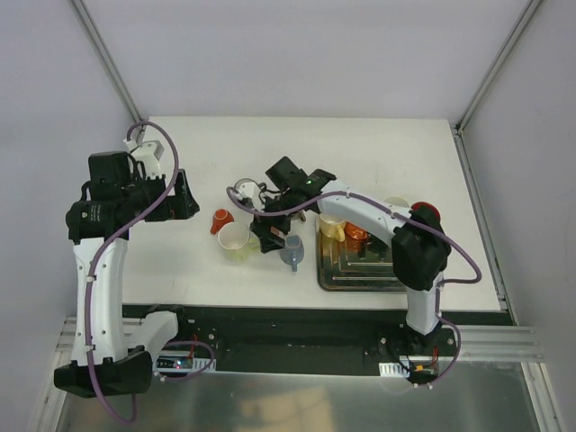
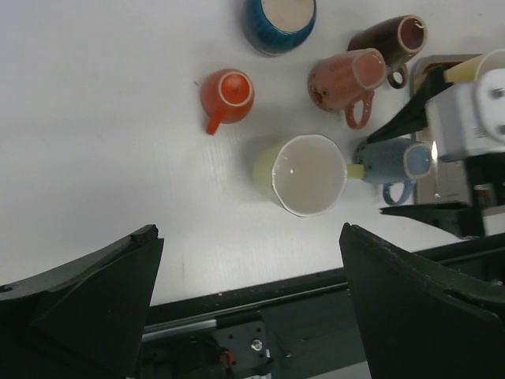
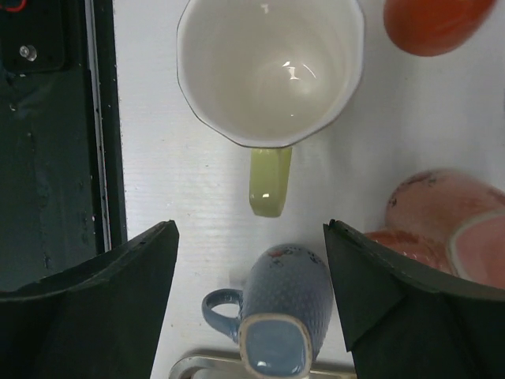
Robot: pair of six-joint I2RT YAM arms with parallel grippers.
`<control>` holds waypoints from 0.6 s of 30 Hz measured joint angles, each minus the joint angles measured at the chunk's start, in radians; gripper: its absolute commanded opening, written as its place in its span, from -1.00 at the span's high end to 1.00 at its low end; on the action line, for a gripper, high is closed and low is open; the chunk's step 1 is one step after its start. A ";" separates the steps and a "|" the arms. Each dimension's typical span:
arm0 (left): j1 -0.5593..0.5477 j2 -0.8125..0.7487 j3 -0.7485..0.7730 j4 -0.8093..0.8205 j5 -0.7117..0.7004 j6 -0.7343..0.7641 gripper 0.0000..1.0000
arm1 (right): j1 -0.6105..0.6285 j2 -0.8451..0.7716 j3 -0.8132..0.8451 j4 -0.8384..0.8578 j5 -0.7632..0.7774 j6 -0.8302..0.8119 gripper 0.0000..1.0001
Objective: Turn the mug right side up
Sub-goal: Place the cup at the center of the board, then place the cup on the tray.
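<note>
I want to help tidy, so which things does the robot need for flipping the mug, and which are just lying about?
For the job (likely):
yellow mug, upright
right tool, open over it

Just lying about:
blue mug
orange mug
pink mug
brown mug
dark blue cup
metal tray

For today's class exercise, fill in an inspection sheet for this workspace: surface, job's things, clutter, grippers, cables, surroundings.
Surface: white table; no spills seen.
Job's things: yellow-green mug upright beside the blue mug.
Clutter: blue mug upside down; pink mug upside down; orange mug, teal mug, brown mug; metal tray holding items.
Grippers: left gripper open, empty; right gripper open, a finger on either side of the yellow-green mug's handle, not touching it.
Cables: purple cables run along both arms.
Surroundings: white walls, metal frame posts.
</note>
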 measured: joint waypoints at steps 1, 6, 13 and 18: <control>0.017 -0.010 -0.021 0.000 0.024 -0.021 -0.98 | 0.011 0.019 0.008 -0.007 0.001 -0.017 -0.61; 0.108 -0.082 -0.080 0.009 0.145 -0.107 -0.98 | 0.046 0.095 0.037 -0.024 0.038 -0.090 -0.58; 0.193 -0.187 -0.188 0.002 0.151 -0.176 -0.98 | 0.124 0.164 0.054 0.019 0.126 -0.108 -0.23; 0.198 -0.201 -0.200 0.000 0.092 -0.168 -0.98 | 0.159 0.204 0.054 0.042 0.158 -0.112 0.86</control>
